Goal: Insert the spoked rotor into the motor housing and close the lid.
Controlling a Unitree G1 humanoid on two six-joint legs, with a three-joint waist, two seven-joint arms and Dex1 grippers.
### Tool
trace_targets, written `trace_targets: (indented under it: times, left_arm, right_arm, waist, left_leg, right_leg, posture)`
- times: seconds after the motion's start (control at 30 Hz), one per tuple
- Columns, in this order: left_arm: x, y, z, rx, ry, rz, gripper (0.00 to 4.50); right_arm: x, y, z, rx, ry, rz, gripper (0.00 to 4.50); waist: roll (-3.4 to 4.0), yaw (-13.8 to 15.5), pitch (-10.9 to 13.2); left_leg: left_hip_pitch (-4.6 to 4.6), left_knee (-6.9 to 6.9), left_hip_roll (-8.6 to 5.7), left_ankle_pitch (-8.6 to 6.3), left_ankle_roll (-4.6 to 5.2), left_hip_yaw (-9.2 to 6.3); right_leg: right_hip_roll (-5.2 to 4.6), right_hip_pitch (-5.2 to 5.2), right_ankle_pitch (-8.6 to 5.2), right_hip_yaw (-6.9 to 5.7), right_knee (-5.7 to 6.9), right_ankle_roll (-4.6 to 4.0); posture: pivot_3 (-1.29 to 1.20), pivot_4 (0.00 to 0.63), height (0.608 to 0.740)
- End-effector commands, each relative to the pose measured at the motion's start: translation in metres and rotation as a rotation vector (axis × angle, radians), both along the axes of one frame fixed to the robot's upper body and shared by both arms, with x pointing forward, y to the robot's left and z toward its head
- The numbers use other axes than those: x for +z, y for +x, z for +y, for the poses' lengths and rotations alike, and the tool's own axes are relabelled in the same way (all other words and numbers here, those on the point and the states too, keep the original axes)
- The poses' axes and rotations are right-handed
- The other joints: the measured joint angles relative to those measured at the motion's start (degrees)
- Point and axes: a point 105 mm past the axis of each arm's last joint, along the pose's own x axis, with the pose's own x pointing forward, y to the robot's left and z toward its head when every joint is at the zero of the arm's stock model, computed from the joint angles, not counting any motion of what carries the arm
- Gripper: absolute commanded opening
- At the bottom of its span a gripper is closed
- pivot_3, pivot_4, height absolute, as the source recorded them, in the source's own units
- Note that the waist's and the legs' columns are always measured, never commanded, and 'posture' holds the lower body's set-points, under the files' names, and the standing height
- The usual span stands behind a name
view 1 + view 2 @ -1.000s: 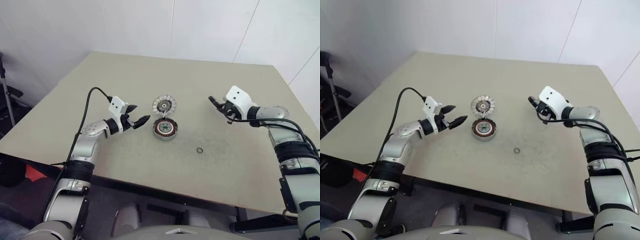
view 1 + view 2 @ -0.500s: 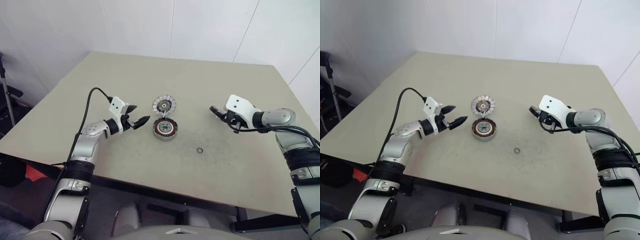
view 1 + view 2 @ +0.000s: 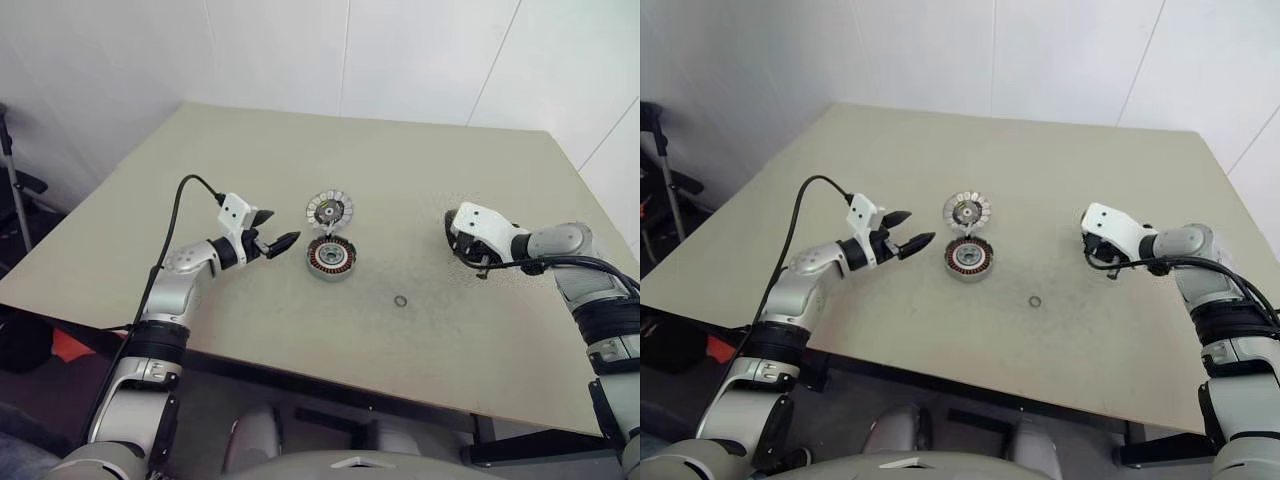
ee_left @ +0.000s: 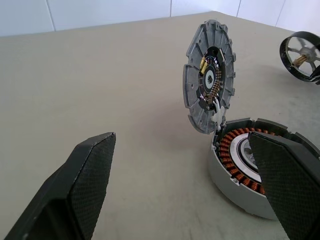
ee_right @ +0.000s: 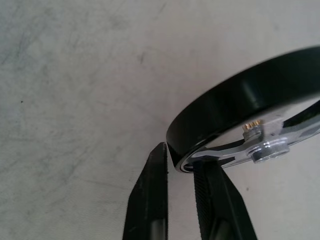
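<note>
Right wrist view shows my right gripper (image 5: 181,167) pinching the dark rim of the spoked rotor (image 5: 250,120) between its two black fingers, the wheel tilted on edge just above the table (image 3: 300,150), over its right half. The bite takes in only a narrow bit of rim, and I judge that to be the weak point: a quick swing toward the middle could let the wheel pivot or slide out and roll away.

My left gripper (image 3: 274,229) hangs level with its fingers spread wide and nothing between them, just beside the motor housing (image 3: 328,258), which sits near the middle of the table with its copper windings showing. The lid (image 3: 328,210) stands upright on its hinge at the housing's far side. A small metal ring (image 3: 400,300) lies loose on the table between the housing and my right arm.

If I bring the rotor in tilted, it could catch the windings or knock the raised lid shut too soon. A low pass might also sweep the ring away.
</note>
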Motion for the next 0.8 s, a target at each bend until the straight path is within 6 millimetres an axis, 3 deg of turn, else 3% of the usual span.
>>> trace_targets:
  times: [0.03, 0.13, 0.43, 0.6, 0.8]
  left_arm:
    - [0.013, 0.003, -0.001, -0.002, -0.004, -0.053, 4.50]
    - [0.013, 0.003, -0.001, -0.001, -0.003, -0.053, 4.50]
    - [0.012, 0.003, -0.001, -0.003, -0.002, -0.051, 4.50]
    - [0.011, 0.004, -0.001, -0.006, 0.001, -0.050, 4.50]
    - [0.011, 0.004, -0.002, -0.010, 0.002, -0.047, 4.50]
  right_arm:
    - [0.019, 0.009, -0.002, 0.002, -0.020, -0.090, 1.77]
    - [0.025, 0.012, 0.002, 0.014, -0.005, -0.109, 2.74]
    - [0.046, 0.016, 0.015, 0.061, 0.031, -0.168, 2.74]
    - [0.065, 0.009, 0.035, 0.143, 0.131, -0.184, 2.74]
    - [0.071, -0.001, 0.048, 0.214, 0.172, -0.175, 2.74]
  waist:
    - [0.00, 0.0, 0.0]
    - [0.00, -0.1, 0.0]
    - [0.00, -0.1, 0.0]
    - [0.01, 0.0, 0.0]
    - [0.01, 0.1, 0.0]
  left_leg:
    - [0.00, 0.00, 0.00, 0.00, 0.00, 0.00]
    - [0.00, -0.01, 0.01, 0.00, 0.00, 0.00]
    - [0.00, -0.01, 0.01, 0.00, 0.00, 0.00]
    - [-0.03, -0.01, 0.01, 0.00, 0.00, 0.00]
    - [-0.02, -0.02, 0.02, 0.00, 0.00, 0.00]
  right_leg:
    - [0.00, -0.01, 0.00, 0.00, 0.01, 0.00]
    - [0.01, -0.02, 0.00, 0.00, 0.00, 0.00]
    - [0.00, -0.02, 0.00, 0.00, 0.00, 0.00]
    - [0.00, -0.04, 0.00, 0.00, 0.00, 0.00]
    - [0.00, -0.02, 0.00, 0.00, 0.00, 0.00]
  posture:
    - [0.00, 0.000, 0.740]
    - [0.00, 0.000, 0.740]
    - [0.00, 0.000, 0.740]
    - [0.00, 0.000, 0.740]
    - [0.00, 0.000, 0.740]
